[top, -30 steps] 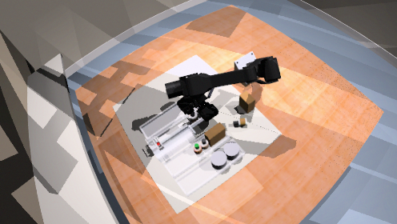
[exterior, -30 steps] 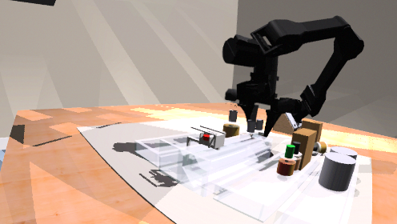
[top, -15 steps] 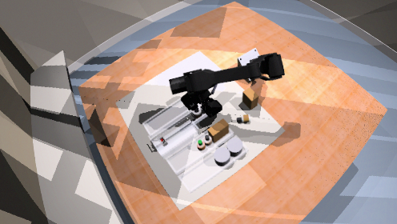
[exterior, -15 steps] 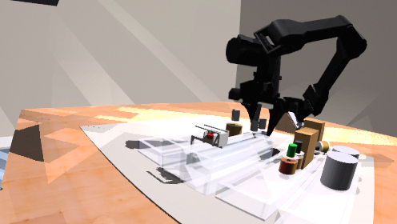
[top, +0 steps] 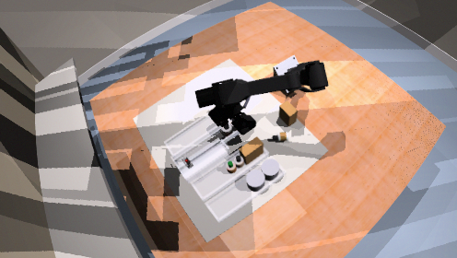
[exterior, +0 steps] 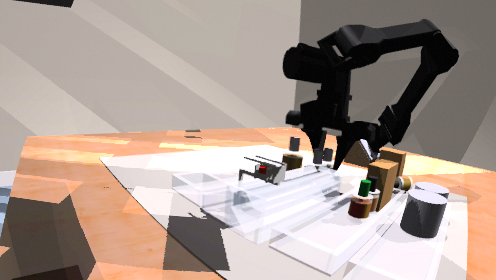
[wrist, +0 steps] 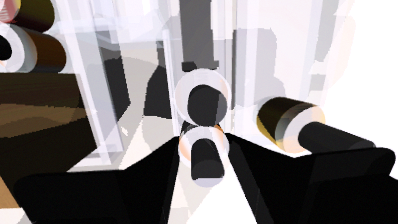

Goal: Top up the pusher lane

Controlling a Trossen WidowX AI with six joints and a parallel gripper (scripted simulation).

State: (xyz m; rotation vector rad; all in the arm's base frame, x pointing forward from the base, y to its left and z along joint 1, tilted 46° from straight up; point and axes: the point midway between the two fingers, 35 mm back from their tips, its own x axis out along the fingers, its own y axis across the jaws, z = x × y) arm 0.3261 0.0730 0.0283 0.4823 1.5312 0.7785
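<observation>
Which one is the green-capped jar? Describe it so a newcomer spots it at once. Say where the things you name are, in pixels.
Find the clear lane tray [top: 205, 201] [exterior: 330, 267] on the pale mat. Near the two big grey cylinders [top: 255, 180] [exterior: 423, 214], a brown box [top: 251, 151] [exterior: 382, 182] stands with two small jars beside it. The green-capped jar [top: 231, 167] [exterior: 360, 204] is the one farther from the box; its neighbour's cap is black.

Matte-black arm [top: 272, 86] [exterior: 407, 41]; rounded joints
</observation>
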